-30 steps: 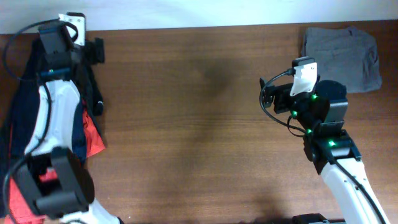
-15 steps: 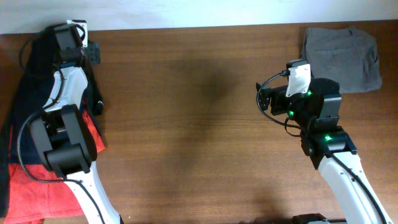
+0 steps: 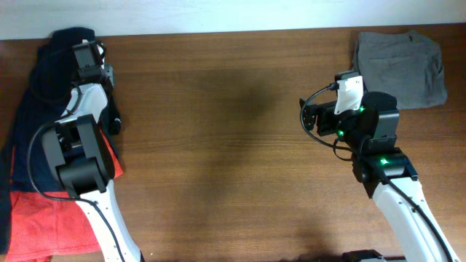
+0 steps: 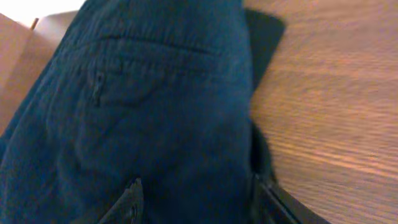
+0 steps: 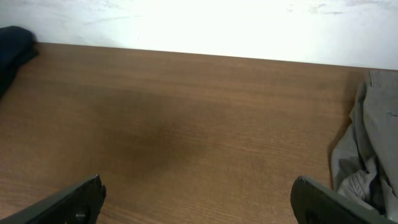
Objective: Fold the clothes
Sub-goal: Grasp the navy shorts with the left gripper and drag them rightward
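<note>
A large dark navy garment (image 3: pixel 29 109) lies heaped along the table's left edge, partly over a red T-shirt (image 3: pixel 44 218). My left gripper (image 3: pixel 93 52) is down on the far end of the navy cloth. In the left wrist view the navy garment (image 4: pixel 155 93) fills much of the frame, showing a pocket seam. There my left gripper (image 4: pixel 198 186) has its fingers apart, tips pressed into the cloth with a fold between them. A grey garment (image 3: pixel 399 67) lies bunched at the far right. My right gripper (image 3: pixel 309 116) hovers open over bare wood, left of it.
The brown wooden table (image 3: pixel 233 145) runs between the two piles. A white wall (image 5: pixel 199 25) borders its far edge. In the right wrist view the grey garment (image 5: pixel 373 143) is at the right and a navy corner (image 5: pixel 12 43) at the far left.
My left arm has come down toward the table, and its jaws have narrowed over the navy cloth. The right arm has shifted slightly left, then held still.
</note>
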Robot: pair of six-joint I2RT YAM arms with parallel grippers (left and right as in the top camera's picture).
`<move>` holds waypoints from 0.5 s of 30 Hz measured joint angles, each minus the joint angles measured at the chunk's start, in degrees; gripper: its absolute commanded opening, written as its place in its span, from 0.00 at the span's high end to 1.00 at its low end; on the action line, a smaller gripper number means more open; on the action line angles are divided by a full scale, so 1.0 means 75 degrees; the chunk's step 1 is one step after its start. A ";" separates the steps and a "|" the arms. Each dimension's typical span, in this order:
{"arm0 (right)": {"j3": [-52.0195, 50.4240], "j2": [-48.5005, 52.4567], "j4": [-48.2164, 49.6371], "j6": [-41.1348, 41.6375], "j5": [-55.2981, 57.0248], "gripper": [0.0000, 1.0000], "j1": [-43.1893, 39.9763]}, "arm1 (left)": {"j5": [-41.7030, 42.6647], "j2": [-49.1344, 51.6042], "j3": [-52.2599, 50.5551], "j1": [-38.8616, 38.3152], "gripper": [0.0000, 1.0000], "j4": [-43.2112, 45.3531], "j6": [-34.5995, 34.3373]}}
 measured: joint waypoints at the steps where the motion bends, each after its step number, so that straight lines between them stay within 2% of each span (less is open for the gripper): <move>1: 0.0000 0.0000 0.0000 0.0003 0.0000 0.00 0.0000 | -0.0178 0.0087 0.0000 0.0000 0.52 0.0061 0.0000; 9: 0.0000 0.0000 0.0003 0.0003 0.0000 0.00 0.0000 | -0.1000 0.0268 0.0210 -0.0023 0.86 0.0207 0.0035; 15: 0.0000 0.0000 0.0003 0.0000 0.0000 0.00 0.0000 | -0.1629 0.0289 0.1431 -0.0189 0.95 -0.0836 -0.0143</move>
